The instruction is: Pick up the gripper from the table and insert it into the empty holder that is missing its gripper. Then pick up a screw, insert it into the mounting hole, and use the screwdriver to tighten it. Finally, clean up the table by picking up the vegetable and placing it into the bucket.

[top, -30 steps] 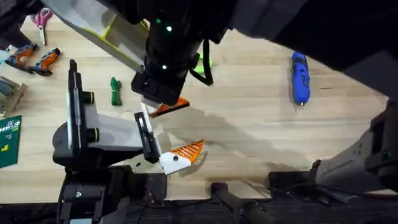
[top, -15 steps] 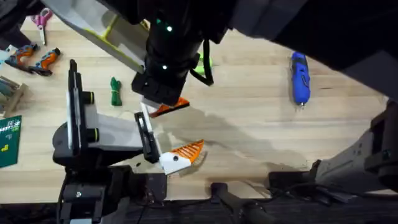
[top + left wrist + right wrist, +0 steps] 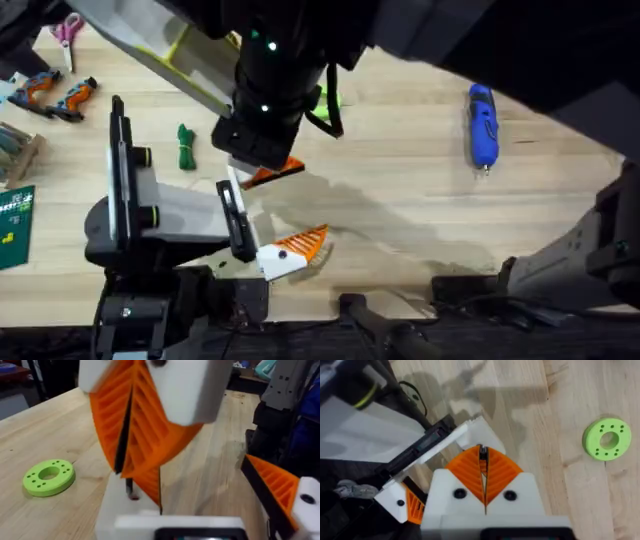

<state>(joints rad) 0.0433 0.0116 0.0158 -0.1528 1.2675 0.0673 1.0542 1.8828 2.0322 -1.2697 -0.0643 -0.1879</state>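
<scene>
My right gripper (image 3: pixel 262 168) reaches across to the left side, and its orange pads (image 3: pixel 502 472) are shut on a small dark screw. The screw is at the hole in the white holder (image 3: pixel 122 510), one finger of my left gripper (image 3: pixel 265 225). That left gripper (image 3: pixel 200 510) is open, its other finger carrying an orange tip (image 3: pixel 272 487). The blue screwdriver (image 3: pixel 483 125) lies at the far right. On the left lies the dark green vegetable (image 3: pixel 186 147). The bucket is hidden.
A flat lime-green ring (image 3: pixel 325 100) (image 3: pixel 606 439) lies just beyond the right gripper. Orange-handled pliers (image 3: pixel 55 95), pink scissors (image 3: pixel 68 28) and a green board (image 3: pixel 15 225) sit at the far left. Bare wood stretches between the grippers and the screwdriver.
</scene>
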